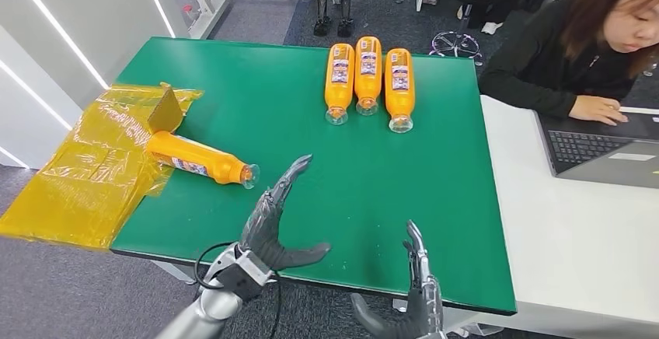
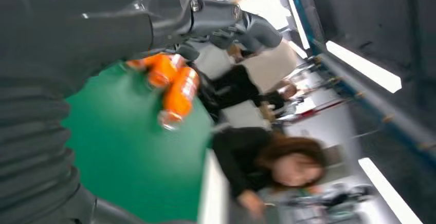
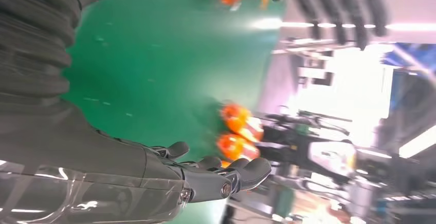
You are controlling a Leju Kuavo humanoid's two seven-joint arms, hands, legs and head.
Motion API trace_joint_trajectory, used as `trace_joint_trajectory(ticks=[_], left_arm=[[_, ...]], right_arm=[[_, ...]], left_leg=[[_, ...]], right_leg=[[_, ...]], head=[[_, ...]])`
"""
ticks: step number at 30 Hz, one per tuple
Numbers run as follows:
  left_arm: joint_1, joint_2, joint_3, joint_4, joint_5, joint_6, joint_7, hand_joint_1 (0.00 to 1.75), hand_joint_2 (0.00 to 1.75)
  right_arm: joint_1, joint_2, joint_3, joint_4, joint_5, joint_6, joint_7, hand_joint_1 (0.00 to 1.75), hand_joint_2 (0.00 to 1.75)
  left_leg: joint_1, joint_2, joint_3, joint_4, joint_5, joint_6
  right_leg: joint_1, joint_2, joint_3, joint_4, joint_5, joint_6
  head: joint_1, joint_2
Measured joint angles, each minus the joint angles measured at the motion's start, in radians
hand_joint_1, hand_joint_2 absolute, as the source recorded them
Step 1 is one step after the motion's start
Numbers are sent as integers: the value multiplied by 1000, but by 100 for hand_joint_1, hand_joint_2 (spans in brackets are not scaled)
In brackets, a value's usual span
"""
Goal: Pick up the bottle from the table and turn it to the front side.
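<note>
While the green table [image 1: 365, 176] fills most of the head view, you can see the yellow plastic sheet [image 1: 85, 176] draped over its left edge, and a person [image 1: 579, 43] at a laptop [image 1: 598, 148] in the upper right. Three orange bottles [image 1: 367, 78] lie side by side near the top centre, caps toward the bottom of the frame.

The bottle [image 1: 198, 160] you want lies on its side at the left of the frame, its base on the sheet and its cap over the green surface. Its long axis runs from upper left to lower right, cap pointing lower right, toward the left hand [image 1: 272, 226].

That left hand hovers just below and right of the cap, fingers spread and holding nothing. The right hand [image 1: 412, 292] sits at the bottom centre, also spread and holding nothing, well apart from any bottle.

You are most likely in the reach step, with no grasp made yet. Next, the left hand probably needs to move up-left over the bottle's body, fingers either side of the long axis, then close before lifting and turning.
</note>
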State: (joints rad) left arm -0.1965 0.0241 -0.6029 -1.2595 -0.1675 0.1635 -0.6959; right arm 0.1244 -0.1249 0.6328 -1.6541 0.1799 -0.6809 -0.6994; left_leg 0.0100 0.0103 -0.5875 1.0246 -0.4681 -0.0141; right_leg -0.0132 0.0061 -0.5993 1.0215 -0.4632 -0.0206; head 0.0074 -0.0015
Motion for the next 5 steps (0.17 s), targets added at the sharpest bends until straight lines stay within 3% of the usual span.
trace_joint_trajectory(ticks=[5], left_arm=[[44, -44, 0, -71, 124, -92, -4, 0, 175]], right_arm=[[28, -12, -16, -82, 45, 0, -1, 0, 175]], left_leg=[[0, 0, 0, 0, 0, 1]], right_leg=[[0, -1, 0, 0, 0, 0]], head=[[0, 0]])
